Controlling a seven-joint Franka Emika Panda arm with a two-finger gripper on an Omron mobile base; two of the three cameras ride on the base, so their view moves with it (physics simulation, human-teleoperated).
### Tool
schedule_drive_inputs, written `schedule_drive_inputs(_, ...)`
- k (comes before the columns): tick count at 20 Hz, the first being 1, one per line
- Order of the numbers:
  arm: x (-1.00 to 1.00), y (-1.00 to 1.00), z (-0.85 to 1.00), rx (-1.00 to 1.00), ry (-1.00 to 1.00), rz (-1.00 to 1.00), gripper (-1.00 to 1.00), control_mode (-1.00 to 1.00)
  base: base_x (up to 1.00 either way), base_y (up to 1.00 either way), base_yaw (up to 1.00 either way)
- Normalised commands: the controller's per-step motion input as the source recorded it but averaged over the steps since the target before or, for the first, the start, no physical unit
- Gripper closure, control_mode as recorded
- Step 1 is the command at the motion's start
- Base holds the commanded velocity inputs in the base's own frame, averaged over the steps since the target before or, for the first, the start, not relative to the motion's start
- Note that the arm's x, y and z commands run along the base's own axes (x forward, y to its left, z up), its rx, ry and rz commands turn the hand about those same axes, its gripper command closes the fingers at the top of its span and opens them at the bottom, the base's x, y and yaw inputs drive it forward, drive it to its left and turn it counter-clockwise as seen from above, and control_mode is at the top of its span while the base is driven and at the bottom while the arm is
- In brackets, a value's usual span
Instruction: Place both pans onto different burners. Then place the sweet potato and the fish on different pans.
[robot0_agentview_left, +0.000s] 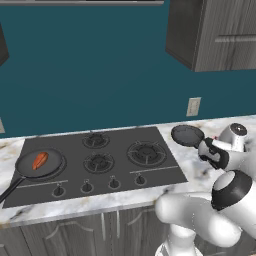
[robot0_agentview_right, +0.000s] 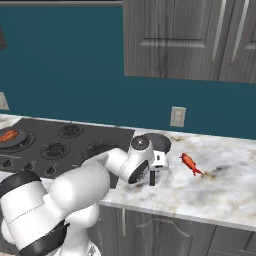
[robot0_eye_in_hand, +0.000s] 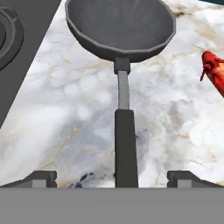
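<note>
One black pan (robot0_agentview_left: 35, 165) sits on the front-left burner of the cooktop (robot0_agentview_left: 161, 171) with the orange-brown sweet potato (robot0_agentview_left: 40, 160) inside it. The second pan (robot0_eye_in_hand: 120, 26) rests on the marble counter just right of the cooktop, its long handle (robot0_eye_in_hand: 126, 148) pointing toward me. My gripper (robot0_eye_in_hand: 113, 179) is open, one fingertip on each side of that handle's near end, not closed on it. The red-orange fish (robot0_eye_in_hand: 213, 70) lies on the counter to the right of this pan. The same pan (robot0_agentview_right: 160, 142) and fish (robot0_agentview_right: 190, 163) appear beside my hand (robot0_agentview_right: 152, 176).
Three other burners (robot0_agentview_left: 146, 153) on the cooktop are bare, with a row of knobs (robot0_agentview_left: 86, 187) along the front. Marble counter (robot0_agentview_right: 225, 185) stretches to the right of the fish. A wall outlet (robot0_agentview_right: 177, 116) and upper cabinets (robot0_agentview_right: 190, 40) are behind.
</note>
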Motion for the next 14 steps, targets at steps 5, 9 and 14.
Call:
schedule_drive_inputs(5,0.25,-0.09,-0.25,0.00,0.01,0.00,-1.00,-1.00,0.00,0.00,0.00)
schedule_drive_inputs(9,0.26,-0.08,-0.25,0.00,0.01,0.00,-1.00,-1.00,0.00,0.00,0.00)
schedule_drive_inputs(14,0.26,-0.05,-0.25,0.00,0.02,0.00,-1.00,-1.00,0.00,0.00,0.00)
